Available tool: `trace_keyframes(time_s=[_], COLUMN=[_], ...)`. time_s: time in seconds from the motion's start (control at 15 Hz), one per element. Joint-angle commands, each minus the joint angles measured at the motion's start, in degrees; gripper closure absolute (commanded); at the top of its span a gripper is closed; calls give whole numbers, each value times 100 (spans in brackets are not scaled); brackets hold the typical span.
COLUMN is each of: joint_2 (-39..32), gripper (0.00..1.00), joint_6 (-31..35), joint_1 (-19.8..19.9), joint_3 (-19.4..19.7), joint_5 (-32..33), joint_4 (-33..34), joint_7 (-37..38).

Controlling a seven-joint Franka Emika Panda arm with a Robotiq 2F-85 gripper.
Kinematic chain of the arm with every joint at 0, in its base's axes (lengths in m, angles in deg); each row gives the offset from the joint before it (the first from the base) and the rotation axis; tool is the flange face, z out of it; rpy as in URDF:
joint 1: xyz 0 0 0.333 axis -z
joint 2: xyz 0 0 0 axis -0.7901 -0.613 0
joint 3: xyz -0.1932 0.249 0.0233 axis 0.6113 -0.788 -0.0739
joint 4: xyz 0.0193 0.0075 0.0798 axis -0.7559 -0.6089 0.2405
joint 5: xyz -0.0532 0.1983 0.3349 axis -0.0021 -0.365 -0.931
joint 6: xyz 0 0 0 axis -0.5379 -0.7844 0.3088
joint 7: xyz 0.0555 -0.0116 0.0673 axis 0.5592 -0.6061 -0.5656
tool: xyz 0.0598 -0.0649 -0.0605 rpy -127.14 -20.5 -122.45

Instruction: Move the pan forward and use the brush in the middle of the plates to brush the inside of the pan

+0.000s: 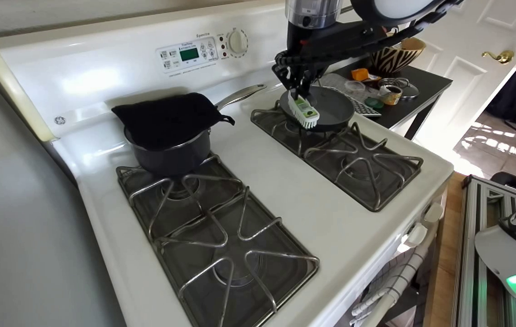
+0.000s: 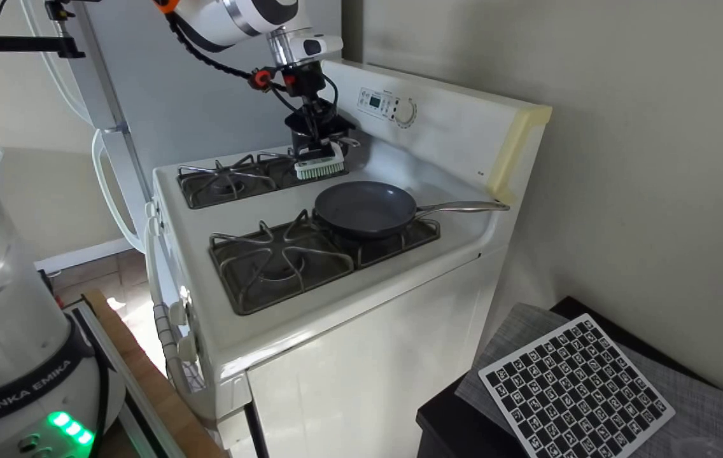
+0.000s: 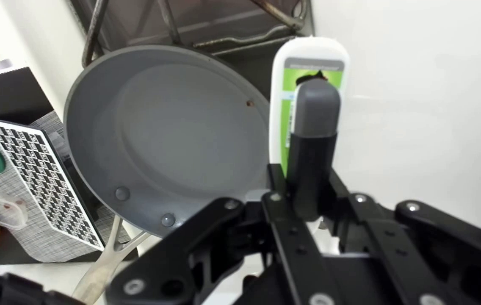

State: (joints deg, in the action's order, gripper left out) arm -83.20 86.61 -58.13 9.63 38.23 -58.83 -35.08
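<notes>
The dark-grey pan (image 1: 335, 109) sits on the rear burner of a grate pair, its silver handle (image 2: 463, 207) pointing to the stove's back right corner. It also shows in the wrist view (image 3: 181, 131); its inside is bare except for a small brown spot near the rim. My gripper (image 3: 308, 182) is shut on the brush's white handle. The white and green brush (image 1: 305, 113) is held in the air with its bristles down, as an exterior view also shows (image 2: 320, 168). The brush is beside the pan's rim, over the white strip between the cooking plates (image 1: 235, 254).
A deeper dark pot (image 1: 171, 154) with a black cloth (image 1: 167, 120) on it stands on the other rear burner. The stove's back panel (image 2: 438, 114) rises behind. A side table holds a checkered board (image 2: 578, 388) and several small items. Raised wire grates (image 2: 279, 254) stand in front of the pan.
</notes>
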Motion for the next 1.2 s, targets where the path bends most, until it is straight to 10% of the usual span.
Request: trace_keyframes(time_s=[0.0, 1.13], joint_2=[-127, -111], gripper=[96, 96], joint_6=[-85, -45], joint_1=[189, 762], joint_3=[41, 496], joint_5=[150, -3], joint_4=[99, -384], joint_7=[150, 346])
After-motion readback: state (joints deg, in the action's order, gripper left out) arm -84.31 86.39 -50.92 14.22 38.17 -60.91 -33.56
